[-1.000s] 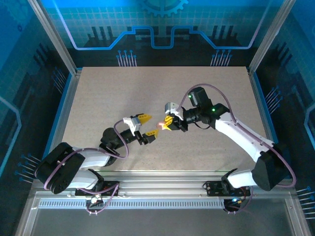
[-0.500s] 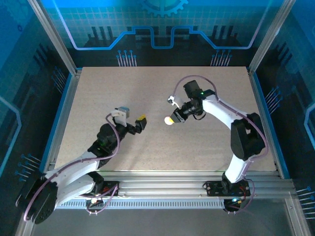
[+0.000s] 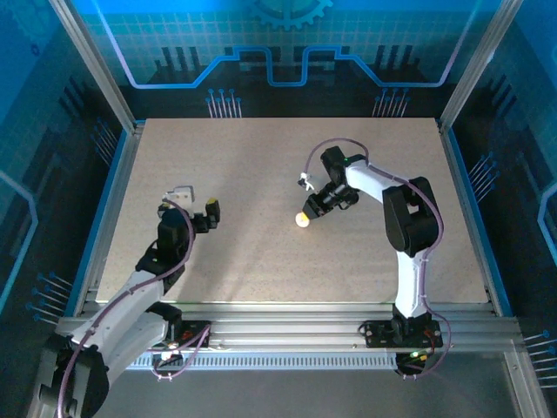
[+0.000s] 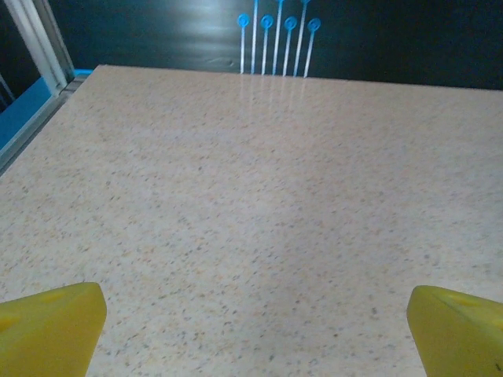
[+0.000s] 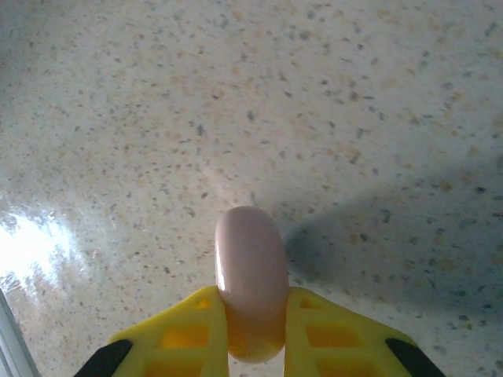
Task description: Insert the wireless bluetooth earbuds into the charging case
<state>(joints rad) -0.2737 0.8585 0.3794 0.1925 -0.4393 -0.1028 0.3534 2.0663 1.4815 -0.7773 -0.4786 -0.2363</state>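
— Pincer on the left first: where is it sitting now?

— The left pincer is hovering over the left part of the counter, well apart from the middle. Half a second ago it was reaching further right. A full second ago it was nearly meeting the other pincer at the centre. It is drawing back toward the left edge.

— And how are its fingers standing?

— Released. In the left wrist view the two yellow fingertips are showing at the bottom corners, wide apart, with bare speckled counter lying between them.

— Moving right, where is the charging case?

— The charging case is sitting near the middle of the counter, and the right pincer is grasping it. It is lying a touch nearer the arm bases than half a second ago.

— What is the right wrist view giving you?

— The pale-pink puck is standing on edge between the yellow fingers, which are clenching on its flat faces. Its rounded rim is pointing down at the counter and a shadow is falling to its right. Whether it is touching the surface, I cannot tell.

— And the right arm itself?

— It is folding in closer, where a second ago it was bulging out toward the right edge.
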